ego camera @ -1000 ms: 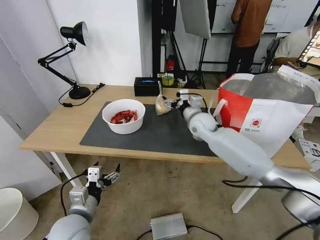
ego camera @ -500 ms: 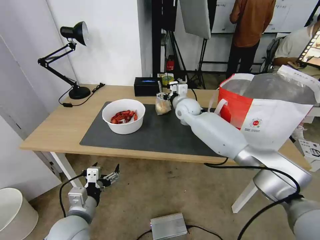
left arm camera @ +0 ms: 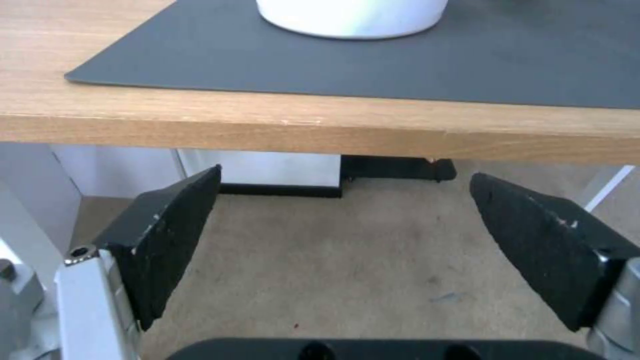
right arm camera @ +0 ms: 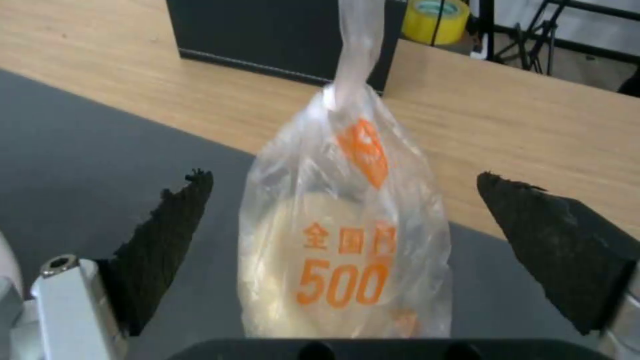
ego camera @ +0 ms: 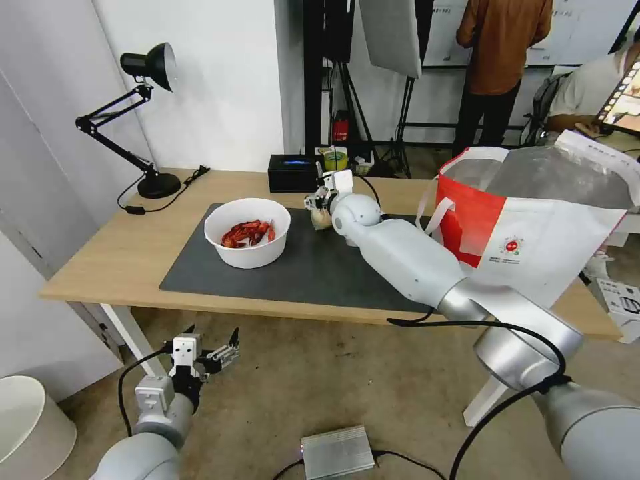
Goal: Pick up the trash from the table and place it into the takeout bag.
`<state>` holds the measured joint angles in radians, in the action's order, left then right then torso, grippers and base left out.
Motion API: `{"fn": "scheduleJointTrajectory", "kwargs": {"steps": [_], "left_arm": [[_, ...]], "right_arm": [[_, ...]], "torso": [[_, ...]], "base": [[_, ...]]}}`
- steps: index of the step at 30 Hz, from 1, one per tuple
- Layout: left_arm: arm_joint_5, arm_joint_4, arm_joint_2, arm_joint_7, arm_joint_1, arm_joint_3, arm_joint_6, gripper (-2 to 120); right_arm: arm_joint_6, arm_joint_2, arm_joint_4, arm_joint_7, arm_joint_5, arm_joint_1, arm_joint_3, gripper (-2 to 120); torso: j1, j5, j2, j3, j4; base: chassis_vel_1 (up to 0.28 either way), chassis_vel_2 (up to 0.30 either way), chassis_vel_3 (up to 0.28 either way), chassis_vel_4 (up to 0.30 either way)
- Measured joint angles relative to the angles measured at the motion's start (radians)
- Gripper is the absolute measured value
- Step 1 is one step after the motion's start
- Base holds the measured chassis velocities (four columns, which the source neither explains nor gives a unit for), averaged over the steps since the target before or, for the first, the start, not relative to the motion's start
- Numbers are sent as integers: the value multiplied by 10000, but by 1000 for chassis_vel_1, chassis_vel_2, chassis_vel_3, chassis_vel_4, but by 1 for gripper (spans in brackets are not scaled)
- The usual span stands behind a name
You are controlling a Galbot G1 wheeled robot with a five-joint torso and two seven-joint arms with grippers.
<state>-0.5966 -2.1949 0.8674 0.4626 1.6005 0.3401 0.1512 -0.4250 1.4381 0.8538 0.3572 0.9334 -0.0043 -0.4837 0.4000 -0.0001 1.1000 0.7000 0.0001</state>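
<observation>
Right gripper (right arm camera: pixel 343 220): we see its two black fingers spread wide apart, one on each side of the knotted clear bag (right arm camera: pixel 347 240), neither pad touching the plastic; in the head view we find the gripper (ego camera: pixel 319 200) at the far edge of the dark grey mat (ego camera: pixel 313 267).
Knotted clear bag: it stands upright on the mat between our open fingers, with its twisted neck pointing up; it carries orange print and holds something pale and round. From the head view, we glimpse a little of it (ego camera: pixel 323 219) just past the right arm's wrist.
Black rectangular box (right arm camera: pixel 267 40): we see it on bare wood just beyond the mat's far edge, behind the bag.
White round bowl (ego camera: pixel 247 232): it sits on the mat's left half, well apart from the bag, with red crayfish shells (ego camera: pixel 248 233) inside.
Takeout bag (ego camera: pixel 533 220): it stands upright off the mat's right end, its mouth open and its silver lining showing.
Table (ego camera: pixel 127 253): its light wood top carries the mat, the bowl, the box and a black desk lamp (ego camera: pixel 143 120) beyond the mat's far left corner.
Left gripper (left arm camera: pixel 343 235): we hold it below the table's near edge, fingers wide apart and nothing between them; the bowl's base (left arm camera: pixel 353 17) shows above on the mat.
</observation>
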Motion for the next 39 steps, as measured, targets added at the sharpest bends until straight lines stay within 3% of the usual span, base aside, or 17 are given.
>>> {"fn": "scheduleJointTrajectory", "kwargs": {"steps": [7,34,39], "left_arm": [[-9,-30,18,-11,25,25,-10,100],[0,-152,64,-15,186,74,5,100],[3,-157,60,-14,195,86,6,100]], "right_arm": [[-32,277,-628,-195,-417,-104,180,100],[-179,593,-1195,-601,-964,-427,170,100],[-200,599,-1212,-591,-981,-431,190,92]], "torso": [[0,1,0,0,-1],[0,1,0,0,-1],[0,1,0,0,-1]], "base": [[0,0,0,0],[0,0,0,0],[0,0,0,0]]}}
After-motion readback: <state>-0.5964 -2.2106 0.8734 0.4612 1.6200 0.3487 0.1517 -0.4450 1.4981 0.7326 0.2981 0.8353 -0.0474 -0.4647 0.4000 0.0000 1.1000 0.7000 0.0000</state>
